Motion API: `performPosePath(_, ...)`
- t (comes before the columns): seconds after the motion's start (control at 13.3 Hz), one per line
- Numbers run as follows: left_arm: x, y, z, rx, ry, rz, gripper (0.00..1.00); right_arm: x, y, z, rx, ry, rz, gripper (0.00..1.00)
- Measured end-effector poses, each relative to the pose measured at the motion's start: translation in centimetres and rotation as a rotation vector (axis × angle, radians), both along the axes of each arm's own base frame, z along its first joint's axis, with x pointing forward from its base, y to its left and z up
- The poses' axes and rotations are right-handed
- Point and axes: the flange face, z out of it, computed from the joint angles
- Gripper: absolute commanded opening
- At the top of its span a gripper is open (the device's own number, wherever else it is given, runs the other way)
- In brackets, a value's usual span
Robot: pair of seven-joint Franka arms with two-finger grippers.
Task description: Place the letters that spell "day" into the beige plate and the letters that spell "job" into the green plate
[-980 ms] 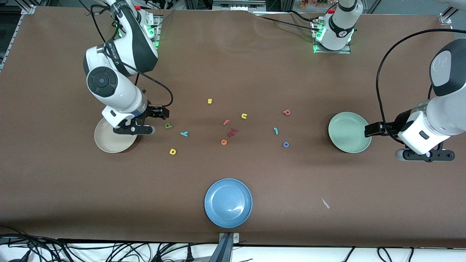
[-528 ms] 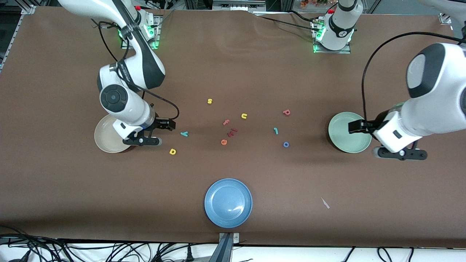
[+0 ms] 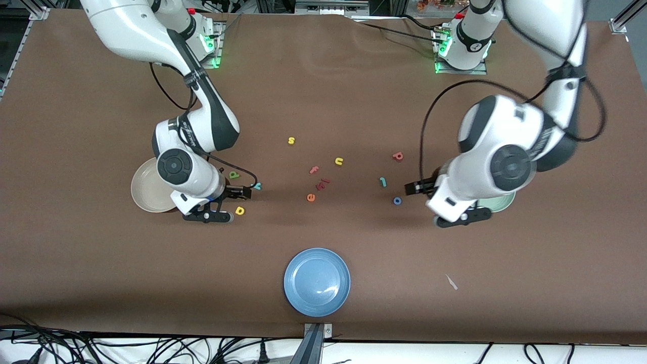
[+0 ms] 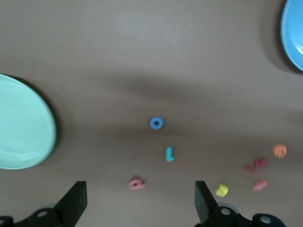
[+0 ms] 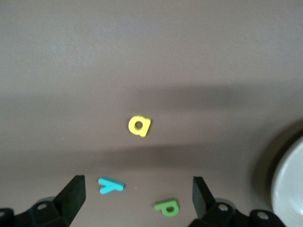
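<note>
The yellow "a" (image 3: 240, 211) (image 5: 138, 126), green "d" (image 3: 234, 175) (image 5: 167, 207) and teal "y" (image 3: 257, 186) (image 5: 111, 184) lie on the table beside the beige plate (image 3: 144, 189) (image 5: 289, 187). My right gripper (image 3: 210, 215) (image 5: 137, 197) hangs open and empty over them, next to that plate. The teal "j" (image 3: 383, 182) (image 4: 169, 153), blue "o" (image 3: 397, 200) (image 4: 156, 123) and pinkish "b" (image 3: 398, 156) (image 4: 137, 183) lie beside the green plate (image 3: 500, 203) (image 4: 23, 123), which the left arm mostly covers in the front view. My left gripper (image 3: 461, 216) (image 4: 139, 202) hangs open and empty between the "o" and the green plate.
A blue plate (image 3: 317, 281) (image 4: 293, 33) sits near the front edge. Mid-table lie a yellow "s" (image 3: 291, 140), yellow "u" (image 3: 338, 161), pink "f" (image 3: 314, 170), a dark red piece (image 3: 322, 184) and an orange "e" (image 3: 311, 197). A small white scrap (image 3: 451, 282) lies toward the left arm's end.
Both arms have swung in toward the table's middle. The right gripper came off the beige plate toward the "a". The left gripper crossed over the green plate toward the "o".
</note>
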Motion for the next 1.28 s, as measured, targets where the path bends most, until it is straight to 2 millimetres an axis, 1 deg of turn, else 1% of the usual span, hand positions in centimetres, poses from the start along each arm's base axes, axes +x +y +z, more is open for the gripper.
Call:
performPosePath(0.08, -0.3, -1.1, -2.6, 0.009, -0.008, 0.036, 0.98, 0.5, 0.2, -0.8, 0.000, 0.002, -0.001, 1.00)
performPosePath(0.23, -1.5, -2.4, -7.2, 0.029, -0.004, 0.084, 0.95, 1.4, 0.5, -2.6, -0.001, 0.008, -0.002, 1.00)
performPosePath(0.3, -2.2, -2.8, -9.3, 0.039, 0.008, 0.091, 0.87, 1.8, 0.6, -3.5, -0.002, 0.012, -0.002, 1.00)
performPosePath(0.38, -2.8, -3.4, -11.3, 0.040, 0.028, 0.098, 0.85, 2.0, 0.7, -4.3, -0.003, 0.016, -0.002, 0.99)
performPosePath(0.45, -3.4, -4.0, -13.4, 0.029, 0.055, 0.109, 0.85, 2.2, 0.8, -5.0, -0.004, 0.020, -0.002, 0.99)
performPosePath(0.6, -4.5, -4.9, -16.5, 0.006, 0.070, 0.125, 0.83, 2.4, 0.8, -5.8, -0.006, 0.026, -0.002, 0.90)
performPosePath(0.68, -5.2, -5.5, -17.6, -0.001, 0.069, 0.122, 0.76, 2.4, 0.9, -6.1, -0.006, 0.027, -0.003, 0.85)
performPosePath(0.9, -7.4, -6.1, -20.2, -0.005, 0.067, 0.112, 0.62, 2.4, 0.9, -6.6, -0.008, 0.033, -0.003, 0.77)
performPosePath(1.06, -7.8, -6.0, -20.7, 0.001, 0.077, 0.110, 0.55, 2.4, 0.9, -7.0, -0.010, 0.038, -0.002, 0.76)
performPosePath(1.13, -7.9, -6.0, -20.8, 0.002, 0.079, 0.109, 0.49, 2.3, 0.9, -7.3, -0.011, 0.042, -0.002, 0.71)
performPosePath(1.21, -7.9, -6.0, -20.8, 0.002, 0.081, 0.108, 0.38, 2.3, 0.8, -7.6, -0.012, 0.045, -0.003, 0.65)
performPosePath(1.28, -8.0, -6.1, -20.8, 0.002, 0.082, 0.108, 0.28, 2.2, 0.8, -7.8, -0.013, 0.047, -0.003, 0.62)
